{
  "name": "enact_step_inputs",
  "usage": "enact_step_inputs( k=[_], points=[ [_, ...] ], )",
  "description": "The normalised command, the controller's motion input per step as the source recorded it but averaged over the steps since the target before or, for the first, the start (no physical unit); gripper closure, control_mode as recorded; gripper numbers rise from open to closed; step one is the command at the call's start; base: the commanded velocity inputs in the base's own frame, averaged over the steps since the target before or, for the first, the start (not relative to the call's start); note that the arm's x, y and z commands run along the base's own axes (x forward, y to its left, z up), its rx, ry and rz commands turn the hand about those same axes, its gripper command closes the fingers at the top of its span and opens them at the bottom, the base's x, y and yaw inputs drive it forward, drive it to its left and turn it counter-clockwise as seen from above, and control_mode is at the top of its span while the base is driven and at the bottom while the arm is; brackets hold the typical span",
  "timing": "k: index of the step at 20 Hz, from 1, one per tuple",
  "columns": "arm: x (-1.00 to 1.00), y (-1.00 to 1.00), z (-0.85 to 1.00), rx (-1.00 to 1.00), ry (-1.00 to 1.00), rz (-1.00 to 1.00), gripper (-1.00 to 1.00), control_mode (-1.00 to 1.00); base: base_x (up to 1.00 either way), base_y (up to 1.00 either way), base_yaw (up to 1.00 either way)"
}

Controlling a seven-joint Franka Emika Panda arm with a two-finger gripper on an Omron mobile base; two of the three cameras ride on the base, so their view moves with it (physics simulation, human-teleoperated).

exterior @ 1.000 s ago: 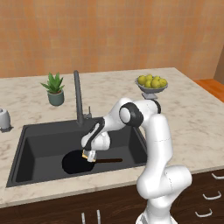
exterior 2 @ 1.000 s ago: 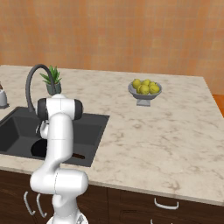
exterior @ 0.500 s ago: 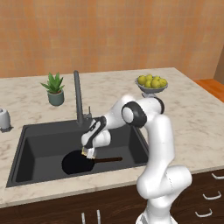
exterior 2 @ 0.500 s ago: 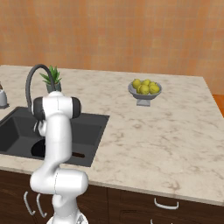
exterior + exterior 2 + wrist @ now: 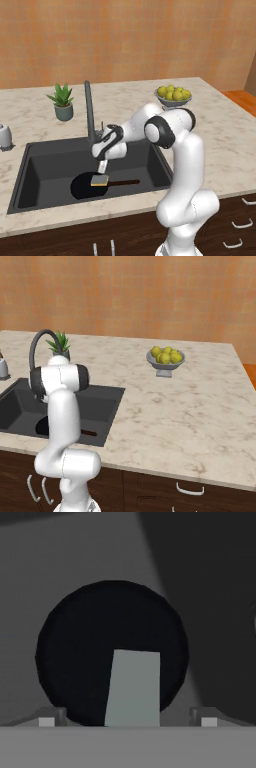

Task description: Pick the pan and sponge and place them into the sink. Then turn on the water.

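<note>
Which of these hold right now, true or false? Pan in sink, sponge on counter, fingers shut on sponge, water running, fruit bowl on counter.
1. The pan lies in the sink. True.
2. The sponge is on the counter. False: it lies on the pan, inside the sink.
3. The fingers are shut on the sponge. False: the gripper is above the sponge, fingers spread wide on either side of it in the hand view.
4. Water runs from the faucet. False: no stream is visible.
5. A bowl of fruit stands on the counter. True.
</note>
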Motion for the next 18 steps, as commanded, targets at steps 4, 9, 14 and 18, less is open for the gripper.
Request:
enact_step_inputs(
  k=[4, 9, 14, 18],
  points=[
    [-0.17, -0.30, 0.48, 0.00, 0.02, -0.11, -1.00, -1.00, 0.00, 0.00, 0.00],
    [-0.20, -0.32, 0.66, 0.00, 0.07, -0.16, -1.00, -1.00, 0.00, 0.00, 0.00],
    [-0.30, -0.56, 0.61, 0.00, 0.03, -0.24, -1.00, -1.00, 0.00, 0.00, 0.00],
    [-0.26, -0.42, 0.67, 0.00, 0.02, -0.25, -1.00, -1.00, 0.00, 0.00, 0.00]
  ],
)
